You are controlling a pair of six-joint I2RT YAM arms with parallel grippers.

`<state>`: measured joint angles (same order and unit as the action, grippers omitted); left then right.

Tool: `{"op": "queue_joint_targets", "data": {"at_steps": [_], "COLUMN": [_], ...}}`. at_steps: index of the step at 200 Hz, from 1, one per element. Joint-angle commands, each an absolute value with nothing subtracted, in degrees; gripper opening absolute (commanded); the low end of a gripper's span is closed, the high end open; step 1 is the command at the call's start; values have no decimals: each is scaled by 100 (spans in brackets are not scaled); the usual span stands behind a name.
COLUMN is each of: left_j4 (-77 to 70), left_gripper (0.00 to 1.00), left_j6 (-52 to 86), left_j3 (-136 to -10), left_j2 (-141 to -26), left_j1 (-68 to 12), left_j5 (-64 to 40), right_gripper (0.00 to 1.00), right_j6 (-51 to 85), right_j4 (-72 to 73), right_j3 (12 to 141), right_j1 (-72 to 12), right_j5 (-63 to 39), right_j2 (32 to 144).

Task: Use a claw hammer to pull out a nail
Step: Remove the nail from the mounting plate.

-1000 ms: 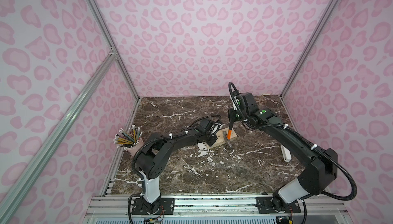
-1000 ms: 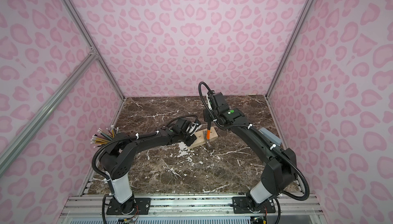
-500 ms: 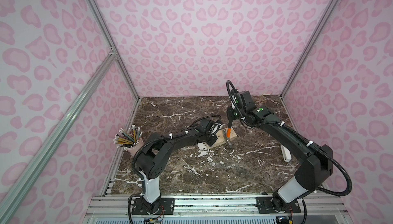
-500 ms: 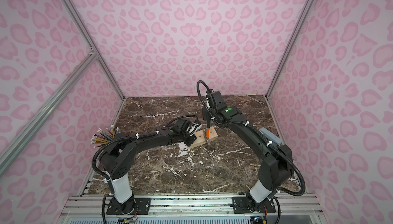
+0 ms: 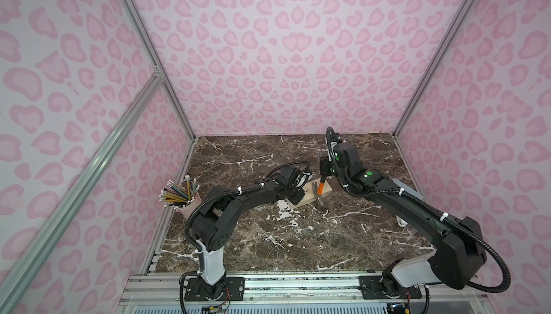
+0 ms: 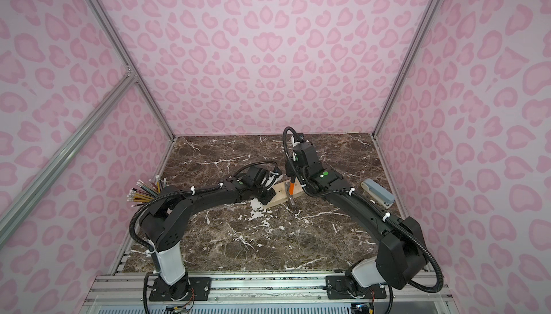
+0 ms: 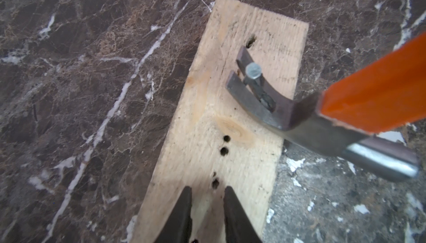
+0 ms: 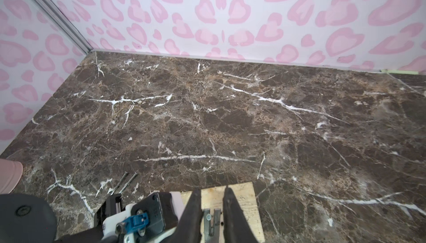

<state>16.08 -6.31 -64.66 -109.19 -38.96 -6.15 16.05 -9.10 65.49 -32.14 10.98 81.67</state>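
Observation:
The claw hammer [image 5: 320,189] stands nearly upright over a pale wooden board [image 5: 307,197], orange collar up and steel head at the board's near edge. My right gripper [image 5: 324,173] is shut on its black shaft above the collar. In the left wrist view the forked claw [image 7: 250,94] lies on the board [image 7: 219,126] with the nail [image 7: 253,71] in its slot, head raised above the wood. The right wrist view shows claw and nail [image 8: 208,217] between my right gripper's [image 8: 212,190] fingers. My left gripper [image 7: 206,187] rests on the board's other end, jaws slightly apart, holding nothing.
A pink cup of pencils [image 5: 185,203] stands at the table's left edge. A grey stapler [image 6: 377,196] lies by the right wall. Two loose nails [image 8: 125,182] lie on the marble beyond the board. The board has several empty nail holes [image 7: 224,145]. Pink patterned walls enclose three sides.
My right wrist has turned slightly on the hammer shaft. The left arm has stayed in place on the board.

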Motion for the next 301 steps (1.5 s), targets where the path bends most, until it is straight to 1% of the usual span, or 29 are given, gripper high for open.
{"op": "queue_joint_targets", "data": {"at_steps": [1, 32, 53, 105, 139, 178, 204, 226, 243, 273, 301], "left_j4": [2148, 2193, 2200, 2204, 2220, 2233, 2266, 2272, 2285, 2282, 2276], "left_gripper": [28, 28, 28, 28, 28, 28, 28, 28, 28, 28, 28], "left_j6": [-598, -615, -607, -581, -592, -598, -580, -580, -588, -589, -580], "left_j3": [-6409, -6410, -6423, -6417, -6407, -6415, -6442, -6441, -6442, -6425, -6395], "left_j2": [-11039, -11052, -11076, -11083, -11101, -11135, -11187, -11206, -11206, -11215, -11215], "left_j1": [-3894, -3894, -3894, -3894, -3894, -3897, -3894, -3894, -3892, -3901, -3902], "left_j5": [-542, -527, -530, -543, -540, -542, -528, -534, -518, -501, -485], "right_gripper": [0, 0, 0, 0, 0, 0, 0, 0, 0, 0, 0], "right_j6": [1759, 1760, 1645, 1450, 1427, 1432, 1452, 1611, 1902, 2221, 2289], "right_j4": [-791, -844, -609, 447, 890, 1311, 1292, 1053, 226, -1107, -1271], "right_j3": [6207, 6325, 6269, 5285, 4866, 4504, 4521, 4833, 5545, 6691, 6952], "right_j1": [-3253, -3293, -3382, -3664, -3722, -3730, -3735, -3730, -3715, -3561, -3528], "right_j5": [1255, 1294, 1405, 1742, 1865, 1876, 1918, 2166, 2428, 2340, 2274], "right_j2": [8096, 8069, 7982, 7492, 7237, 7062, 7116, 7252, 7544, 8200, 8390]}}
